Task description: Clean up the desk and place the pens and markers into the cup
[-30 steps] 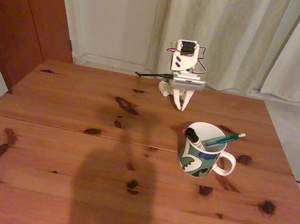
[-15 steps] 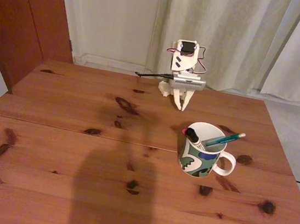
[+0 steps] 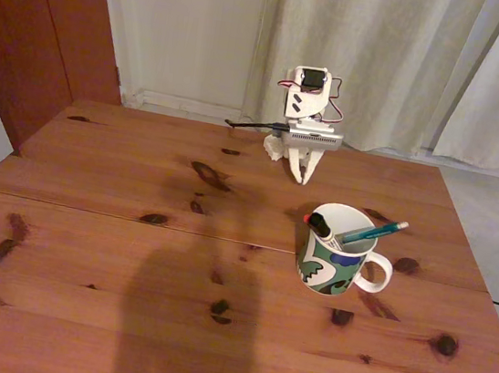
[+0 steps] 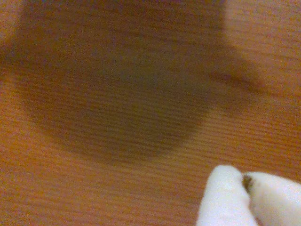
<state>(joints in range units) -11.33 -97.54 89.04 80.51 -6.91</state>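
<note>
- The white ceramic mug with a handle and a green, blue and black pattern [image 3: 338,251] stands upright on the right half of the table in the fixed view, handle turned to the right.
- Inside it you can see the teal-green pen with a white tip [image 3: 374,231] leaning out over the right rim, and the white marker with a black cap [image 3: 322,227] leaning toward the left rim.
- A small red end [image 3: 307,219] pokes out just beside the marker's cap; that is likely the thin black pen, though too little of it shows for you to be sure.
- The reddish-brown knotty pine table top [image 3: 130,254] carries no loose pen or marker anywhere you can see, only dark knots, the seam and a broad shadow.
- The white two-finger gripper [image 4: 245,188] hangs close over bare wood in the wrist view, its tips pressed together with nothing between them.
- In the fixed view the arm [image 3: 306,130] sits folded at the far edge, well apart from the mug.
- Judging by this, your sorting is done; at most you have to park the arm.
</note>
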